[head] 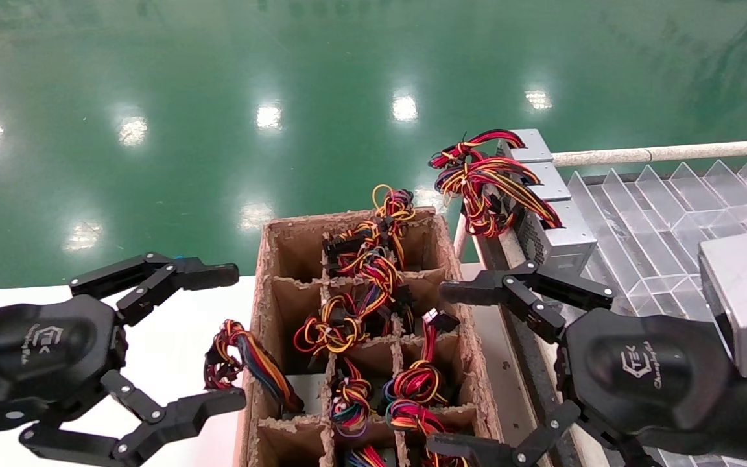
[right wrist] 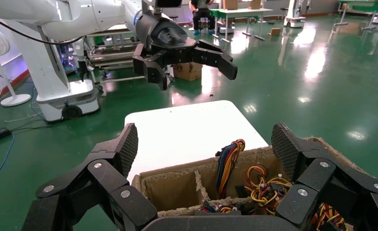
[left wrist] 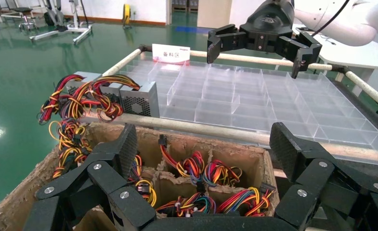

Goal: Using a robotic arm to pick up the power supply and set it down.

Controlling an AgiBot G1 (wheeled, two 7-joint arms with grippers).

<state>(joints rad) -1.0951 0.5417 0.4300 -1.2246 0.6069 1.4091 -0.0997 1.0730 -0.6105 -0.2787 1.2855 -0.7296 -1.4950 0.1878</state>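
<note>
A green floor [head: 218,97] fills the upper half of the head view; at lower centre stands a cardboard divider box [head: 451,259] full of wire bundles, with a clear compartment tray [head: 659,214] at right. The power supply [head: 552,237], a silver box trailing red and yellow wires, sits at the tray's far-left corner, centre right of the frame. The left gripper [head: 221,337] at lower left and right gripper [head: 461,366] at lower right both hang with fingers spread wide and empty; the right one looks nearer and should probably close on the metal case, clear of the wires.
</note>
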